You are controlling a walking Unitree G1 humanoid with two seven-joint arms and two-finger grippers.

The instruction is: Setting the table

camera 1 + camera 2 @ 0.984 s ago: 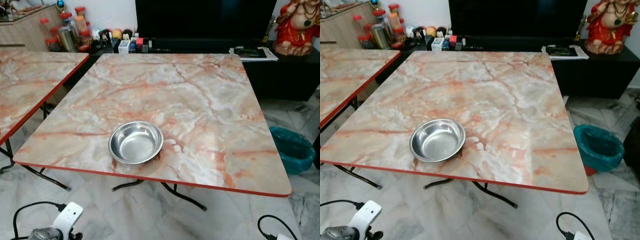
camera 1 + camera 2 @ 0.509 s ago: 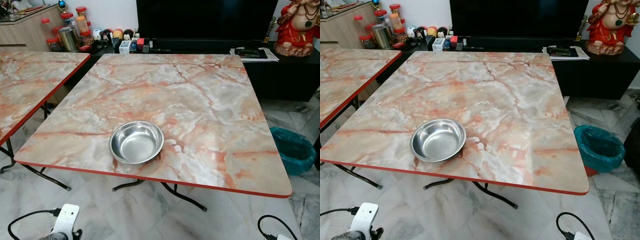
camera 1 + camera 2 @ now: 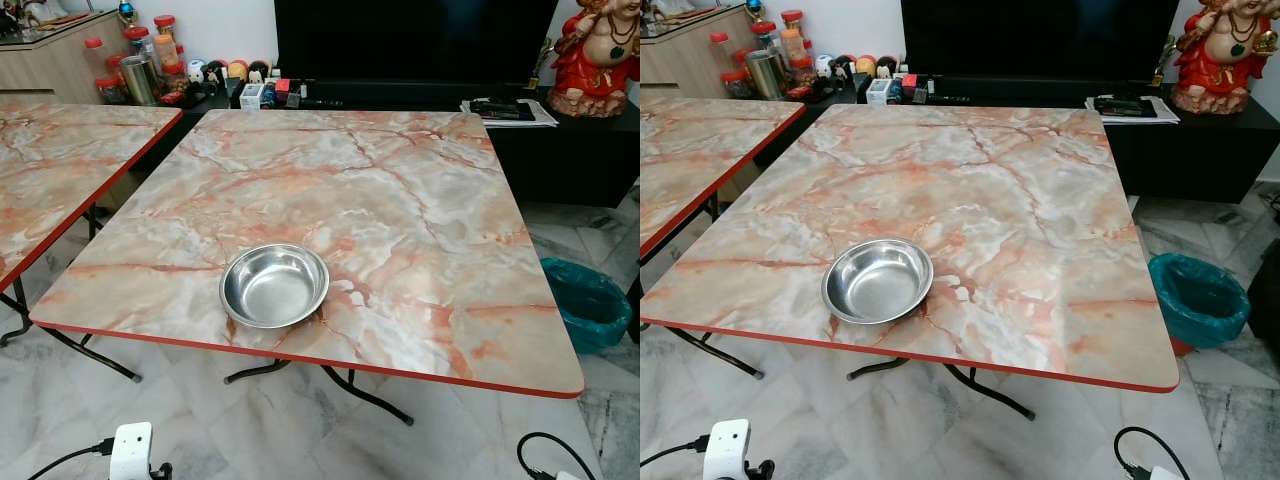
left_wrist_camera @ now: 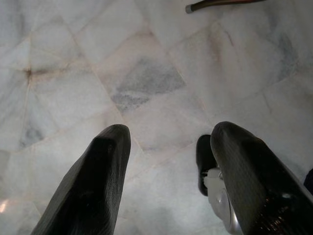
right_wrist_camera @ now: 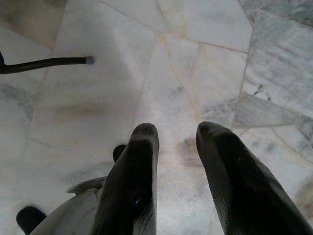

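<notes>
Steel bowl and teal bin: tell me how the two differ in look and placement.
The steel bowl is shiny bare metal, shallow and wide; the teal bin is dull, with a crinkled liner. The steel bowl sits on the marble-patterned table near its front edge, while the teal bin stands on the floor off the table's right side, partly hidden by the tabletop. Both are round and open at the top; the bowl is empty.

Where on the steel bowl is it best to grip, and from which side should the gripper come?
Grip the thin rim of the bowl on its near side, probably from above, one finger inside and one outside. The bowl sits upright and open close to the near edge of the table, and its shallow, smooth, sloping wall offers nothing else to pinch.
</notes>
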